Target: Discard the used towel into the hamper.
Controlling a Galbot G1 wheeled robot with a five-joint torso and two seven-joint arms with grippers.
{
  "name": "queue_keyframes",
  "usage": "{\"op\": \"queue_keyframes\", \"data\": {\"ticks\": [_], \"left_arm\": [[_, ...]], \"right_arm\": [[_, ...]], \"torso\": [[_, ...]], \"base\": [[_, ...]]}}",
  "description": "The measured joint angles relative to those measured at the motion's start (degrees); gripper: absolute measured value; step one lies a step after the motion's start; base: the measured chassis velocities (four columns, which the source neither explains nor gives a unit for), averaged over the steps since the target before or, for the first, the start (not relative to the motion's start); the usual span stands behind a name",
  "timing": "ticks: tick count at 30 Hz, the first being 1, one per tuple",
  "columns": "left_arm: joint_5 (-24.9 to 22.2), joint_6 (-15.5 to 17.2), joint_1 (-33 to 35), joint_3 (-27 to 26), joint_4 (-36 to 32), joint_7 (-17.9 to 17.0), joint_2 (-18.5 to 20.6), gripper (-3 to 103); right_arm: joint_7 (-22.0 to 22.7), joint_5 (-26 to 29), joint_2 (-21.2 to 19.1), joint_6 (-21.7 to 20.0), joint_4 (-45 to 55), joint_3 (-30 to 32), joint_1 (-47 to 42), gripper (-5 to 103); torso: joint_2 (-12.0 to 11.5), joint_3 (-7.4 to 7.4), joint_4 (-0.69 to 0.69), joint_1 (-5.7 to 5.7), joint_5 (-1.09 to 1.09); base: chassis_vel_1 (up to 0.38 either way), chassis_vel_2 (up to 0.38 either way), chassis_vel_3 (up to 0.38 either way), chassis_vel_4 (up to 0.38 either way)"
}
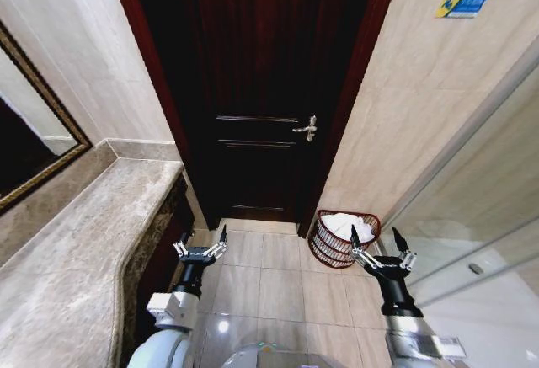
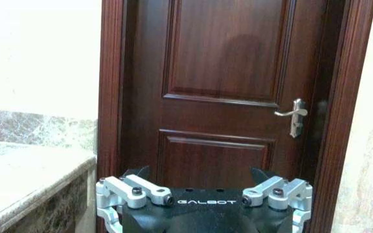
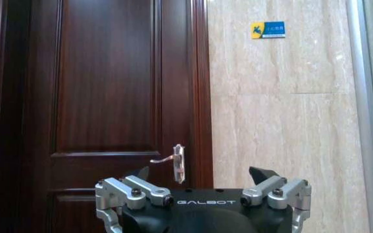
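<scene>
The hamper (image 1: 344, 237), with a white towel (image 1: 349, 225) inside, is sitting on the floor right of the door (image 1: 261, 90). Left hand (image 1: 202, 244) and right hand (image 1: 379, 248) are hovering open and empty.

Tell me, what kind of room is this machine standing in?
Most likely a bathroom, perhaps in a hotel: a marble counter under a framed mirror, a tiled floor, and a hamper with white cloth in it beside the dark wooden door.
</scene>
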Motion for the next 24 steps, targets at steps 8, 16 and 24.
{"op": "queue_keyframes", "data": {"ticks": [8,16,24], "left_arm": [[0.0,0.0,0.0,0.0,0.0,0.0,0.0,100],[0.0,0.0,0.0,0.0,0.0,0.0,0.0,100],[0.0,0.0,0.0,0.0,0.01,0.0,0.0,100]], "right_arm": [[0.0,0.0,0.0,0.0,0.0,0.0,0.0,100],[0.0,0.0,0.0,0.0,0.0,0.0,0.0,100],[0.0,0.0,0.0,0.0,0.0,0.0,0.0,100]], "torso": [[-0.01,0.01,0.0,0.01,0.0],[-0.01,0.0,0.0,0.01,0.01],[0.0,0.0,0.0,0.0,-0.02]], "base": [[0.005,-0.005,-0.01,0.009],[0.123,-0.11,-0.129,0.123],[0.236,-0.225,-0.232,0.228]]}}
